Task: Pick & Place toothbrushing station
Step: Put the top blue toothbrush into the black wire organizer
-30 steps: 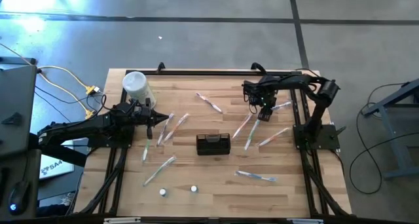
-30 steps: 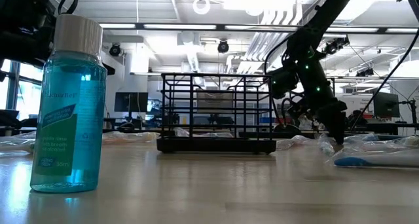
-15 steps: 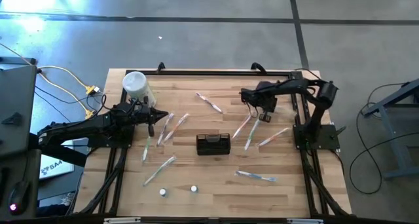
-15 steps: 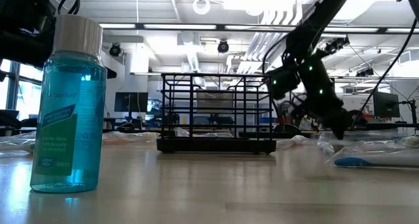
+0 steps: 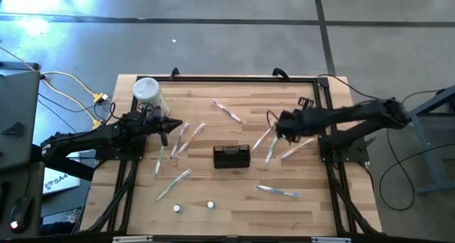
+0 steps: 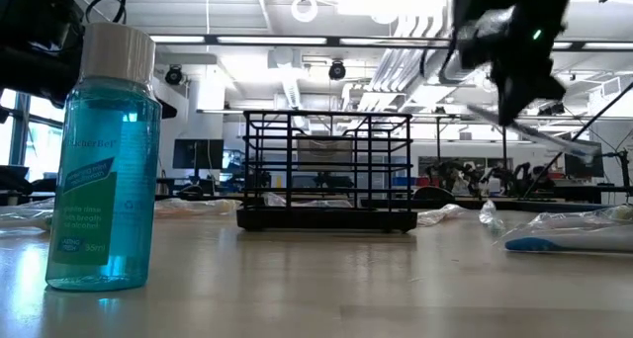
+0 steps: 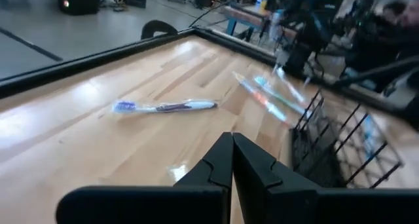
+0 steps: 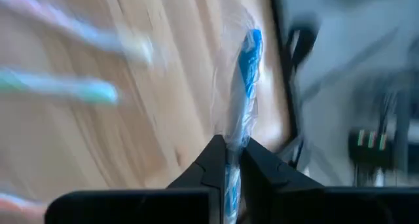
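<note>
— Where's your toothbrushing station (image 5: 232,156)?
— Mid-table, untouched.
— And your grippers?
— Your right gripper (image 8: 228,160), lifted right of it, pinches a wrapped blue toothbrush (image 8: 243,86); your left gripper (image 7: 232,160) waits clenched, empty, at the left.

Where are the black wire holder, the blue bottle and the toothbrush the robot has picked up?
Black wire holder (image 6: 326,170): low view, front bars.
Blue bottle (image 6: 103,180): low view, its body.
Wrapped toothbrush (image 8: 246,67): right wrist view, blue head.

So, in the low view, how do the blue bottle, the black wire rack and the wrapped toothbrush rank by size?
As they look there:
1. Blue bottle, though nearness to the camera inflates it.
2. Black wire rack.
3. Wrapped toothbrush, partly cut off.
</note>
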